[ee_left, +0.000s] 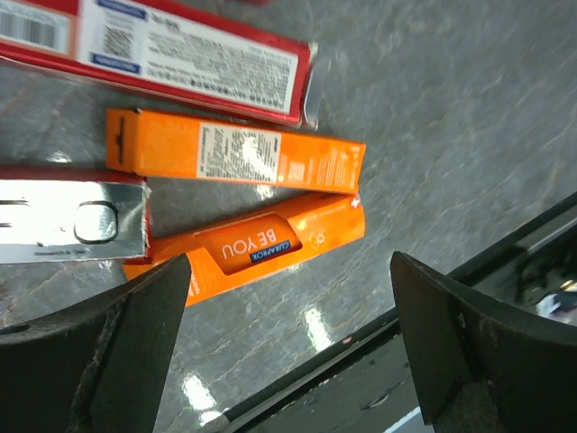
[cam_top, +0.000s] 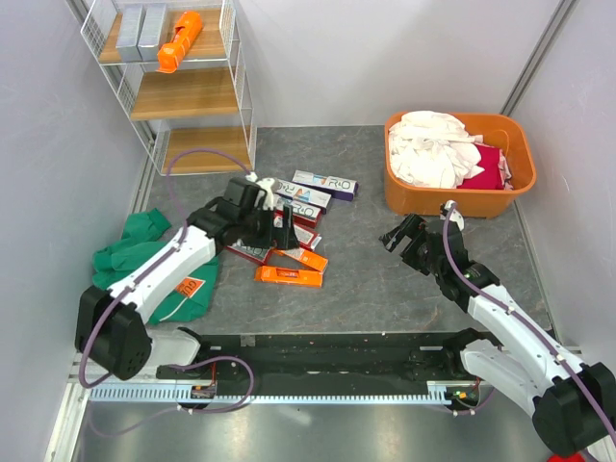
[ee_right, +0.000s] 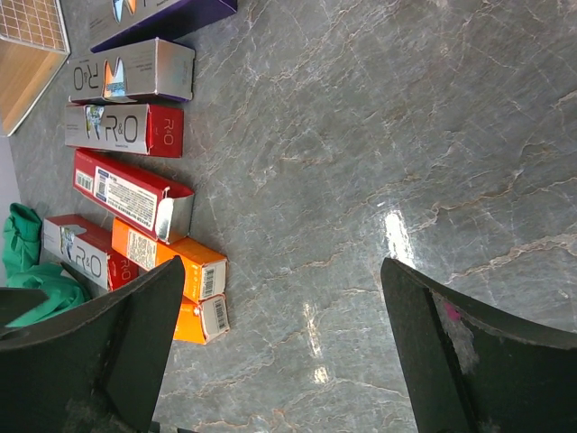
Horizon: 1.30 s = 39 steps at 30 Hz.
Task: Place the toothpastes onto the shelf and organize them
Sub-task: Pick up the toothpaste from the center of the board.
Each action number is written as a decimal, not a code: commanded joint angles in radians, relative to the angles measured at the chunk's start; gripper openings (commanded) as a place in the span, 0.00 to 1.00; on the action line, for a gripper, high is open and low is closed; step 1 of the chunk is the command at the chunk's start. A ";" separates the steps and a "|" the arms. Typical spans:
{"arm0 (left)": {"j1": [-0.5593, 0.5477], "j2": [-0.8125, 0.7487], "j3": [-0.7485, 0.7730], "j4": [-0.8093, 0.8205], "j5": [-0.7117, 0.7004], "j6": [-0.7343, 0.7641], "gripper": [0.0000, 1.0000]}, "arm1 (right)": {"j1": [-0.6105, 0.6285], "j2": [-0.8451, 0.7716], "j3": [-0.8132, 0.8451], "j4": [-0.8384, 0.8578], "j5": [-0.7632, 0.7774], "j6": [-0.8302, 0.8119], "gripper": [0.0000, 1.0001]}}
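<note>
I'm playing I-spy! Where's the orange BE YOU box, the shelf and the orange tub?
orange BE YOU box (ee_left: 261, 248): left wrist view, middle of its lettered face.
shelf (cam_top: 183, 93): top external view, bare middle wooden board.
orange tub (cam_top: 423, 201): top external view, its near outer wall.

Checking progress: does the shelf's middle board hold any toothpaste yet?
No, the middle board shows only bare wood; the grey cartons and orange one lie on the top board.
</note>
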 commanded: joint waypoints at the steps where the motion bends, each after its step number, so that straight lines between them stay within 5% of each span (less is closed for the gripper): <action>1: -0.104 0.064 0.048 -0.057 -0.097 0.111 0.99 | 0.000 0.004 0.041 0.011 -0.012 -0.013 0.98; 10: -0.327 0.255 0.113 -0.104 -0.272 0.176 1.00 | 0.002 0.011 0.041 0.009 -0.019 -0.020 0.98; 21: -0.358 0.349 0.062 -0.042 -0.355 0.174 1.00 | 0.000 0.010 0.042 0.000 -0.015 -0.037 0.98; 39: -0.387 0.452 0.001 0.064 -0.259 0.171 0.99 | -0.009 0.016 0.041 -0.011 -0.014 -0.053 0.98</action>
